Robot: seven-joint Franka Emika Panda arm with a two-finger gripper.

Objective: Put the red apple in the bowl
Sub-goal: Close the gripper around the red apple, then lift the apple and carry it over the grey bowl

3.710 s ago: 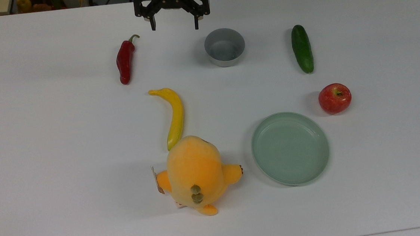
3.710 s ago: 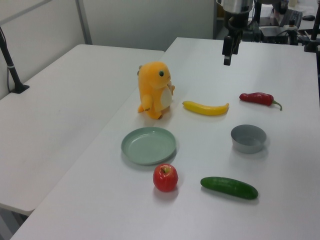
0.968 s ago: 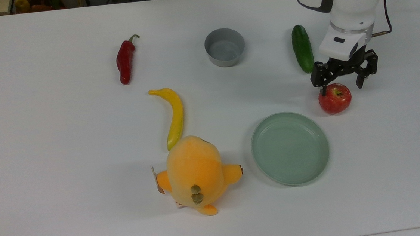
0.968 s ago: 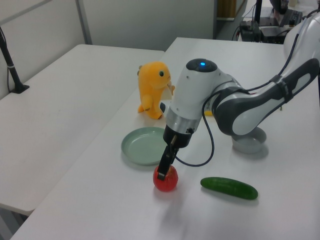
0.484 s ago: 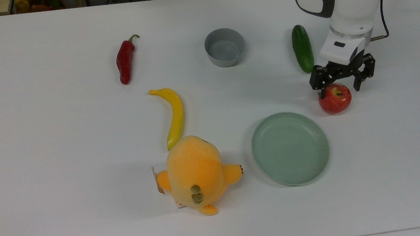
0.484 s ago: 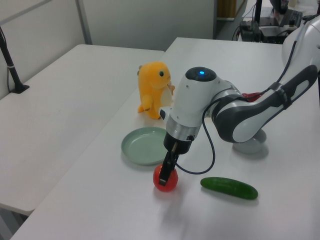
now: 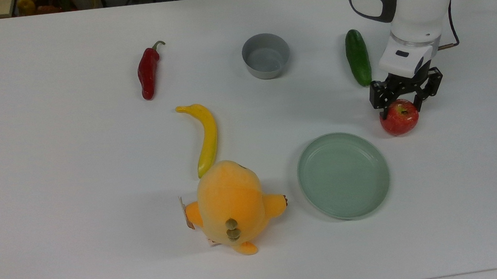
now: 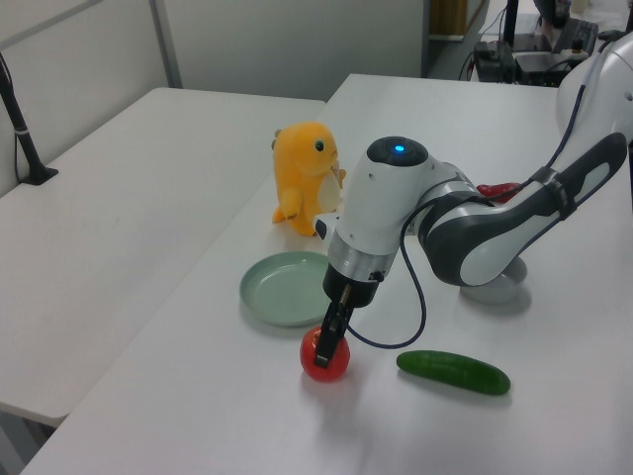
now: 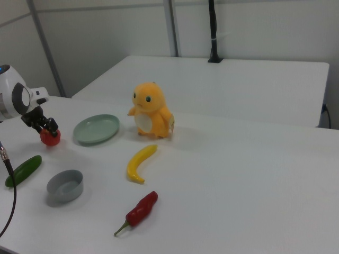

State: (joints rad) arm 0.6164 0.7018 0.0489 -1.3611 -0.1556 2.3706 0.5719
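Observation:
The red apple (image 7: 400, 121) rests on the white table at the top view's right, beyond the plate's upper right rim. My gripper (image 7: 401, 109) comes down over it from above, the black fingers pressed against its two sides, so it is shut on the apple. In the left view the gripper (image 8: 331, 341) stands on top of the apple (image 8: 324, 362); the right view shows the apple (image 9: 50, 137) under the gripper (image 9: 45, 127) at the far left. The grey bowl (image 7: 265, 73) stands with nothing in it at the top view's upper middle, well to the apple's left.
A green cucumber (image 7: 358, 57) lies just up and left of the gripper. A pale green plate (image 7: 343, 175) sits below and to the left of the apple. Farther left in the top view are a banana (image 7: 207, 138), an orange plush toy (image 7: 231, 205) and a red chili (image 7: 148, 72).
The arm came from the table's far edge over to the apple. In the last half second the fingers drew together onto the apple, which shifted slightly.

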